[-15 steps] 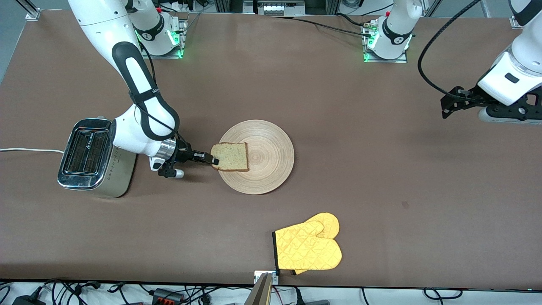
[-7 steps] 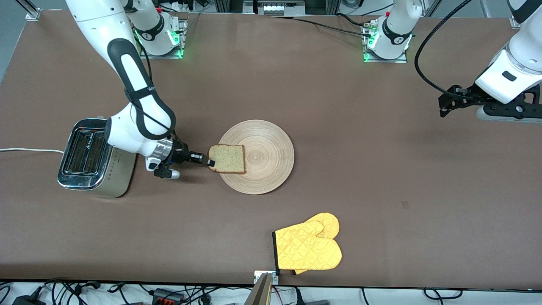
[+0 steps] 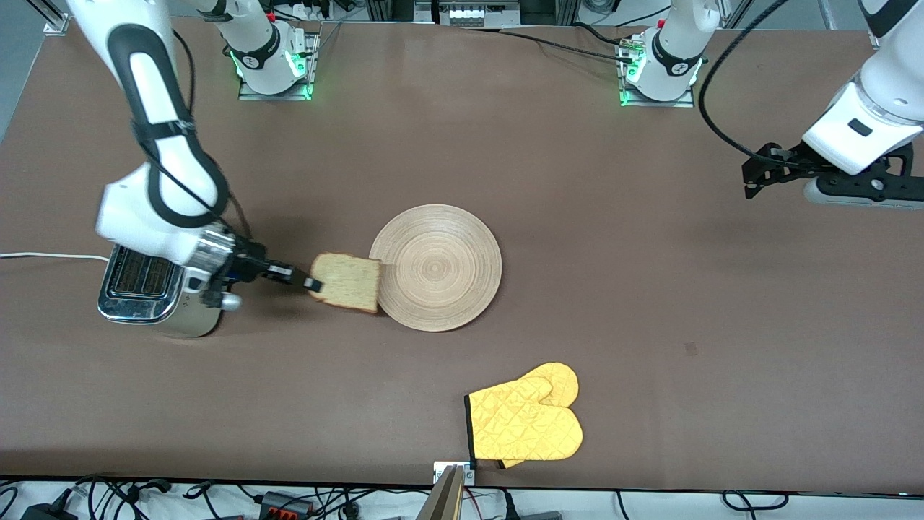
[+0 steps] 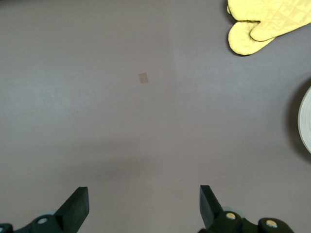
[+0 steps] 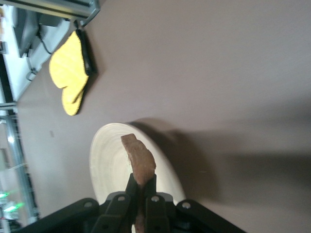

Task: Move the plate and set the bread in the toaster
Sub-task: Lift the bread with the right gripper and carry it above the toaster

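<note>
Right end effector pinches a square brown bread slice at nine o'clock of the round light-wood plate; left end effector, spread, waits.

A brown bread slice hangs lifted between the empty round wooden plate and the chrome two-slot toaster, both on the counter

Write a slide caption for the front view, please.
Right hand carries the bread from the plate toward the toaster.
</note>
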Tool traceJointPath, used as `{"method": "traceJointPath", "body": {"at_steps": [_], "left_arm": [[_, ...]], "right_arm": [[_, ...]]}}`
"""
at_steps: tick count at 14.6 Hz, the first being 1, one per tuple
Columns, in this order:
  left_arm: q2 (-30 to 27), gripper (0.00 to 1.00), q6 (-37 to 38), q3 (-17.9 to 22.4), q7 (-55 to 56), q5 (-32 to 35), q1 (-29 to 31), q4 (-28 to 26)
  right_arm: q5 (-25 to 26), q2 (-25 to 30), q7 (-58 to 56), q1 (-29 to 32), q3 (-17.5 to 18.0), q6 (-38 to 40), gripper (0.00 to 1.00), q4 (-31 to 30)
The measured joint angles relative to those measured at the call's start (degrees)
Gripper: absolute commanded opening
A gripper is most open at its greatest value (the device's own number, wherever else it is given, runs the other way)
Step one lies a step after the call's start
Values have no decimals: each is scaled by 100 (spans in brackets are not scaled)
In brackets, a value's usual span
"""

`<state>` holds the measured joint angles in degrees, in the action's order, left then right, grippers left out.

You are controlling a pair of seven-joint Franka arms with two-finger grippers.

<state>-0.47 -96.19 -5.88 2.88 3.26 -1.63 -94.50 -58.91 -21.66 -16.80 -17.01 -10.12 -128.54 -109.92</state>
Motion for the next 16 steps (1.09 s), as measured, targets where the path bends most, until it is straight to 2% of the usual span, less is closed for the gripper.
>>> {"method": "traceJointPath", "body": {"at_steps": [2,5,9,12,13,16], "left_arm": [[0,100,0,-25,6,0,1,5],[0,100,1,-25,6,0,18,7],[0,100,16,-24,6,0,29,10],[0,100,22,-20,7,0,39,10],[0,100,30,-19,7,0,43,10],[0,100,43,-19,7,0,52,10]], "right_arm": [[836,177,580,70,-348,779,0,333],[2129,217,1174,295,-848,2533,0,1514],[3239,160,1730,741,-947,4374,0,2989],[4886,69,1951,694,-880,4777,0,3693],[5242,-2,1954,679,-869,4787,0,3788],[5822,-305,1652,695,-875,4740,0,3919]]}}
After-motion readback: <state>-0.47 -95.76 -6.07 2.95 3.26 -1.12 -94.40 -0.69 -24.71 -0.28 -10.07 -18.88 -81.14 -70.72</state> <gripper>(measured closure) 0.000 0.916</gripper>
